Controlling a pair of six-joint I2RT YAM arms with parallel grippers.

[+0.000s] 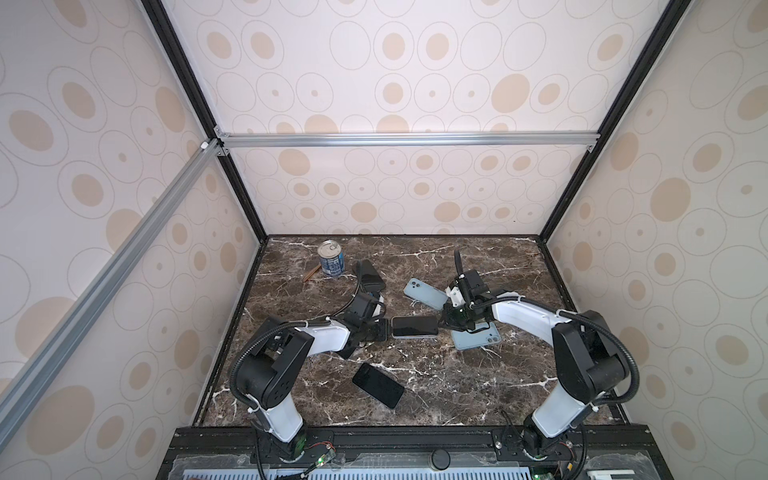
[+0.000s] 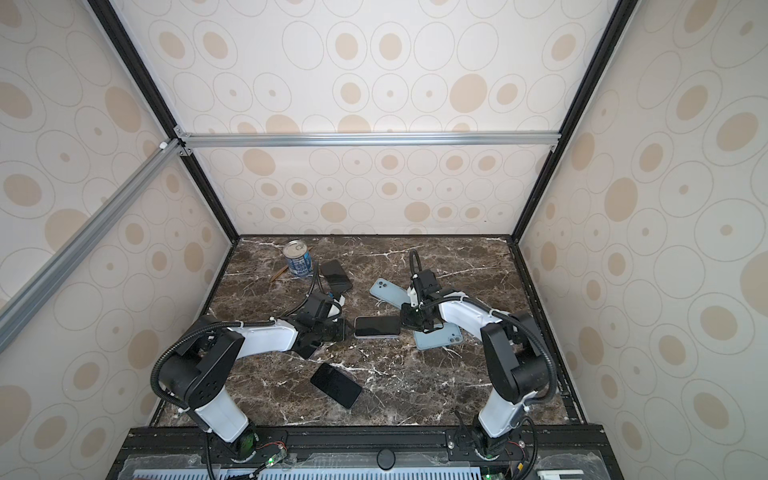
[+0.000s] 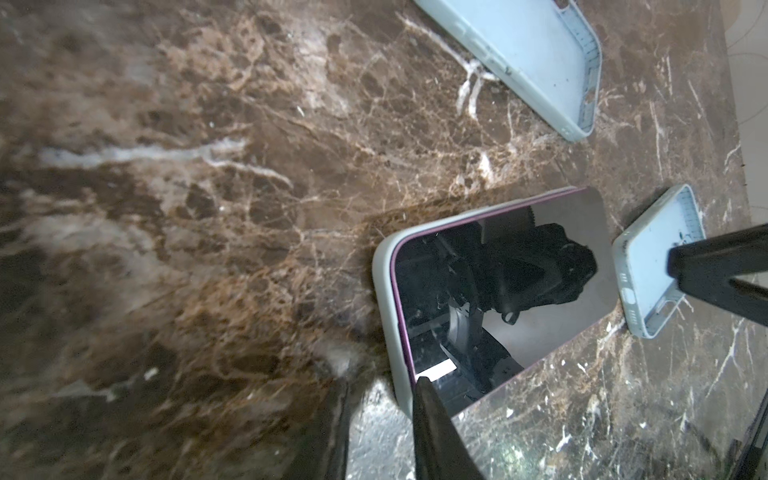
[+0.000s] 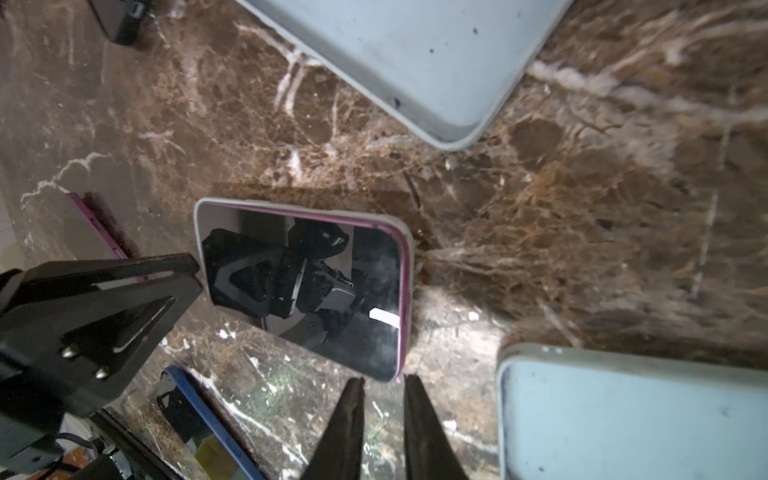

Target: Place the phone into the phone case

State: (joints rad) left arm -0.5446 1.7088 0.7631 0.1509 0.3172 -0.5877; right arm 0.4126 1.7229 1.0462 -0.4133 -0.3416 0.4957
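Brown veined marble tabletop (image 1: 498, 395), centre: a dark-screened phone with a purple edge (image 1: 414, 326) lies face up inside a pale, rubbery-looking phone case (image 3: 384, 291). Its length runs from 9 o'clock to 3 o'clock in both top views. The left gripper (image 3: 380, 392) meets the 9 o'clock end. Its pincer is slightly parted and straddles a corner of the case, one fingertip (image 3: 426, 407) over the glass and the other outside the rim. Whether it pinches that corner or only bears on it cannot be told. The right gripper (image 4: 383, 380) sits just off the 3 o'clock end, its pincer narrowly parted with bare marble showing in the slit. It holds nothing and is just short of the phone's corner.

Judged from the rim, the task is in its last step, seating. In the right wrist view the purple edge shows bare at the corner nearest the right gripper. In the left wrist view, too, the purple edge seems to ride a little proud along one long side, so the fit may not be complete. The next move would call for a downward press there while the case is steadied, with care not to slide the pair across the smooth stone.

Two pale blue cases, seemingly empty, lie near the phone at 1 o'clock (image 1: 424, 293) and 4 o'clock (image 1: 476, 338). A bare black phone (image 1: 378, 385) lies at 7 o'clock and a blue-labelled tin can (image 1: 331, 257) at 11 o'clock.
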